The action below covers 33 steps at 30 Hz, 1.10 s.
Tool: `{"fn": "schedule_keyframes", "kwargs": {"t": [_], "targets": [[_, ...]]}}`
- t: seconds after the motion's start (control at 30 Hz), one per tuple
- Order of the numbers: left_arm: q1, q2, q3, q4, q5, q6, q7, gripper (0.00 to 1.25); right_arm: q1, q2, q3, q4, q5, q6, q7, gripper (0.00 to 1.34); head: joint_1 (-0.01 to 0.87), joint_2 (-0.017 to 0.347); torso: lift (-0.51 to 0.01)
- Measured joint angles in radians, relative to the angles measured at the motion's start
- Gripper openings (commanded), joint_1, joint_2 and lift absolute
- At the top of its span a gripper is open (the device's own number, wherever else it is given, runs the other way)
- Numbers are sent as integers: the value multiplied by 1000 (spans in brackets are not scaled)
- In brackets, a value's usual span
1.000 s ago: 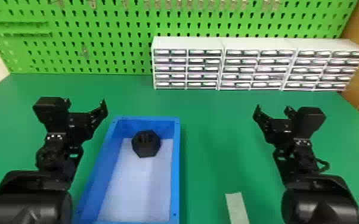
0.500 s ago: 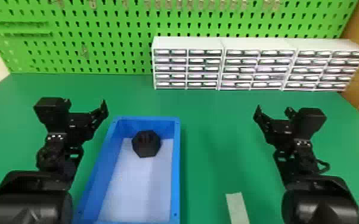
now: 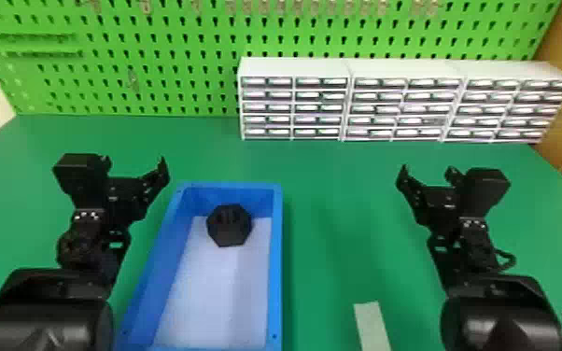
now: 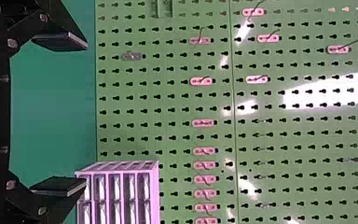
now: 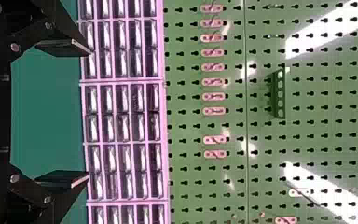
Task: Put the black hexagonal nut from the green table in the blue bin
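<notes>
The black nut (image 3: pixel 229 225) lies inside the blue bin (image 3: pixel 275 261), toward its far end and near the far wall, resting on the pale floor of the bin; whether it touches that wall I cannot tell. The bin sits on the green table (image 3: pixel 340 196), left of the middle, running from near to far.

The left claw (image 4: pixel 85 114) is wide open, its two flat fingers well apart with nothing held between them. In the scene it hangs to the left of the bin, close to the bin's far left corner. The right claw (image 5: pixel 89 114) is also spread wide and holds nothing; it is over on the right side, well apart from the bin. Both point toward the far side, where a row of white drawers (image 3: pixel 294 67) stands in front of the green pegboard (image 3: pixel 163 88). A pale strip (image 3: pixel 372 326) lies on the near part of the table, between the bin and the right arm.

As I judge it, the placing is finished and the task looks done: the nut is in the bin and free of both claws. The next move calls for no more gripping, just keeping both arms clear so neither knocks the bin.
</notes>
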State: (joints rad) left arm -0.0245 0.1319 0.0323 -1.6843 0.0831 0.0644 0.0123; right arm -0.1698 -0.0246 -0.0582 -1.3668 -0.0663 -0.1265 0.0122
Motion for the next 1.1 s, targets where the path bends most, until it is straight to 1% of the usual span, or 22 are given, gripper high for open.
{"fn": "schedule_keyframes", "kwargs": {"t": [1.1], "targets": [[2,0,3,1,-1,0,0,1006,3,-2,5,0,-2,7,0,993,686,52,-97]]}}
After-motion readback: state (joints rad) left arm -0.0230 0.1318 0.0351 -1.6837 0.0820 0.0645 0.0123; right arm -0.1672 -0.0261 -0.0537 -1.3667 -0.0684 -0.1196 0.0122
